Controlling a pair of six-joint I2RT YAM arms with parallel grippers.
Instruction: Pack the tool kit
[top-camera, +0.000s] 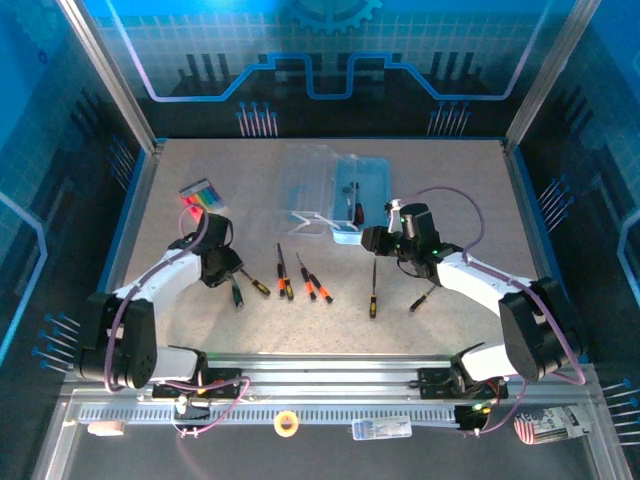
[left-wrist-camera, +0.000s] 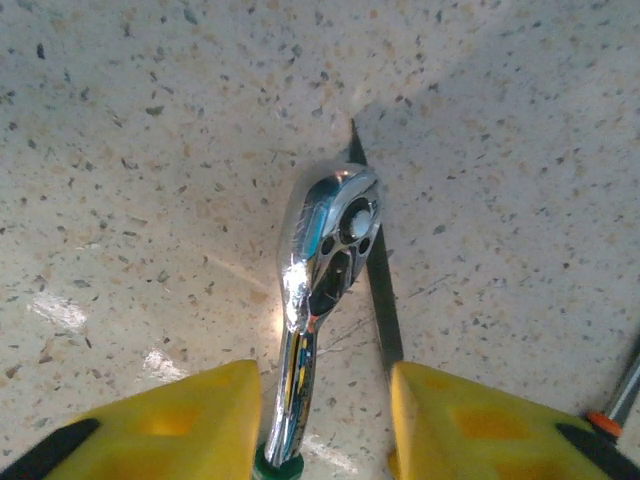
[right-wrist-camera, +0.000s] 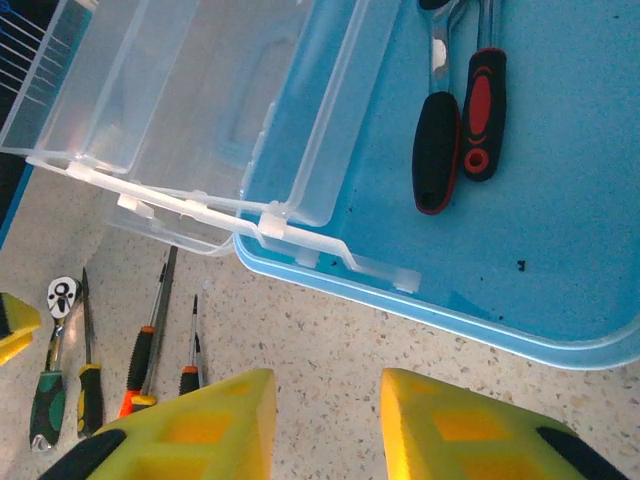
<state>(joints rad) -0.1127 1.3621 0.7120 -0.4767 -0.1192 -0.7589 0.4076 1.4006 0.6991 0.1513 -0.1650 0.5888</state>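
The tool kit is a blue case (top-camera: 370, 172) (right-wrist-camera: 560, 250) with its clear lid (top-camera: 305, 185) (right-wrist-camera: 200, 100) swung open to the left. Two handled tools (right-wrist-camera: 437, 150) (right-wrist-camera: 482, 110) lie inside it. A chrome ratchet (left-wrist-camera: 325, 240) (top-camera: 237, 293) with a green-collared handle lies on the table. My left gripper (left-wrist-camera: 325, 420) (top-camera: 228, 275) straddles its shaft. The left finger is right against the shaft and the right finger stands clear of it. My right gripper (right-wrist-camera: 328, 430) (top-camera: 368, 238) hovers open over bare table just in front of the case, holding nothing.
Several screwdrivers (top-camera: 283, 272) (top-camera: 320, 288) (top-camera: 373, 295) (top-camera: 423, 298) lie in a loose row on the table's near half. A thin dark blade (left-wrist-camera: 380, 290) lies right beside the ratchet. A set of coloured keys (top-camera: 200, 195) sits at the far left.
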